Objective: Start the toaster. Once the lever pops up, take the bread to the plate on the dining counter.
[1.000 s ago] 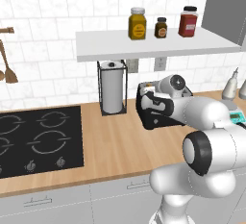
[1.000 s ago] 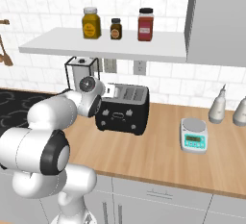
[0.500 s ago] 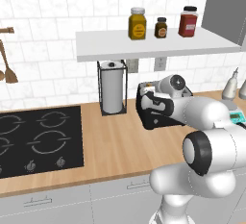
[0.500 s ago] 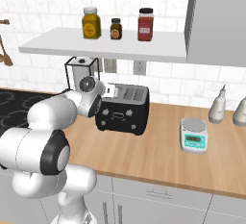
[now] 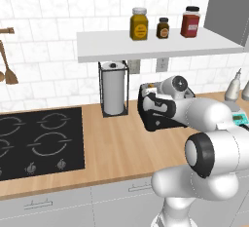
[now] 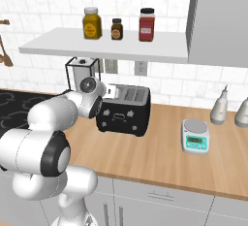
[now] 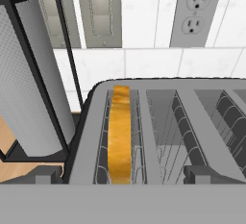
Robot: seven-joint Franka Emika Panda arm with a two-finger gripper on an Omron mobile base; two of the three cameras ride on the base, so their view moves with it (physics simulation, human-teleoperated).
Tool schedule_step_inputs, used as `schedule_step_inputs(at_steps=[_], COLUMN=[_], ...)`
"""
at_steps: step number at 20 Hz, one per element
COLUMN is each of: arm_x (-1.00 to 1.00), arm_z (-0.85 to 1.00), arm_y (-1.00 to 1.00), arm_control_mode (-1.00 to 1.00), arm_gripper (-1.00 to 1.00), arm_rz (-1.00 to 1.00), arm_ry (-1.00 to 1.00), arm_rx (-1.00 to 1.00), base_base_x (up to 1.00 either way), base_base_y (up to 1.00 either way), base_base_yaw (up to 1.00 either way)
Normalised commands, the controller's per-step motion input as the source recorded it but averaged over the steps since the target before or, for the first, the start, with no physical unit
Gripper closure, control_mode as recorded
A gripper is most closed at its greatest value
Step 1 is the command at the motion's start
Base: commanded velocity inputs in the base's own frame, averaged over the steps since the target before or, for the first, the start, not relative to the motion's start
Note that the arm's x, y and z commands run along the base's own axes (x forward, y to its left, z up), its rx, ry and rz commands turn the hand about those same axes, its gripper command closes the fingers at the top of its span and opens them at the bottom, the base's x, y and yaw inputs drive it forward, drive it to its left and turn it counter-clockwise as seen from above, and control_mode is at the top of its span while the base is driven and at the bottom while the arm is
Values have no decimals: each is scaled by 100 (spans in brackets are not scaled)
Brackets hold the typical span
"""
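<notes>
The black toaster (image 6: 123, 116) stands on the wood worktop against the tiled wall, and the arm partly covers it in the left base view (image 5: 154, 118). Its grey slotted top (image 7: 89, 136) lies just below the hand camera. A golden-brown slice of bread (image 7: 120, 134) stands on edge in the leftmost slot. My gripper (image 7: 126, 174) hovers over the toaster's left end (image 6: 110, 92), open, with one fingertip (image 7: 48, 174) left of the bread slot and the other far to the right. Nothing is held. The plate and the dining counter are out of view.
A paper towel roll in a black wire holder (image 5: 113, 88) stands close to the toaster's left (image 7: 29, 88). The black hob (image 5: 39, 138) is farther left. A small kitchen scale (image 6: 196, 136) and pale bottles (image 6: 220, 108) sit right. A shelf with jars (image 5: 160, 43) overhangs.
</notes>
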Motion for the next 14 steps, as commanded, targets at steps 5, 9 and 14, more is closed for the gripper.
schedule_step_inputs(at_steps=[5,9,14], arm_x=[0,0,0], arm_z=[0,0,0], arm_y=[0,0,0], arm_control_mode=[-100,-100,-100], arm_gripper=[-100,-100,-100], arm_rz=[0,0,0], arm_ry=[0,0,0], arm_rx=[0,0,0], base_base_x=[0,0,0], base_base_y=[0,0,0], base_base_yaw=[0,0,0])
